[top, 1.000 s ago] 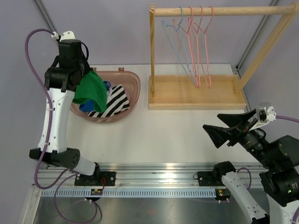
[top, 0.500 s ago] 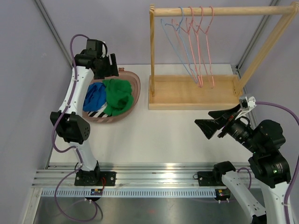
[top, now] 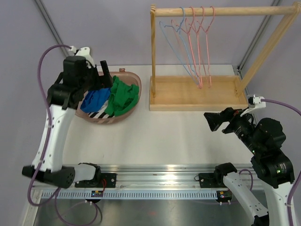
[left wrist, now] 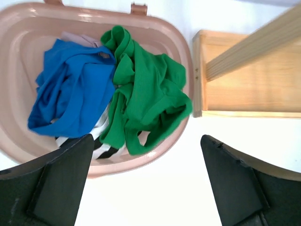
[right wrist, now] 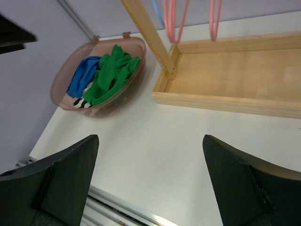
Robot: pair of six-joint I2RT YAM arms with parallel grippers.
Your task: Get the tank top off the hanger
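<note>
The green tank top (left wrist: 146,101) is seen lying crumpled in the pink translucent plastic basket (left wrist: 21,28), beside a blue garment (left wrist: 70,94) and over a black-and-white striped cloth (left wrist: 106,149). The left claw (left wrist: 146,137) is held above the basket, spread wide with nothing gripped. The right claw (right wrist: 150,136) is likewise spread and empty over the white worktop (right wrist: 155,155). Bare pink and blue wire hangers (top: 198,66) are hung on the wooden rack (top: 221,10).
</note>
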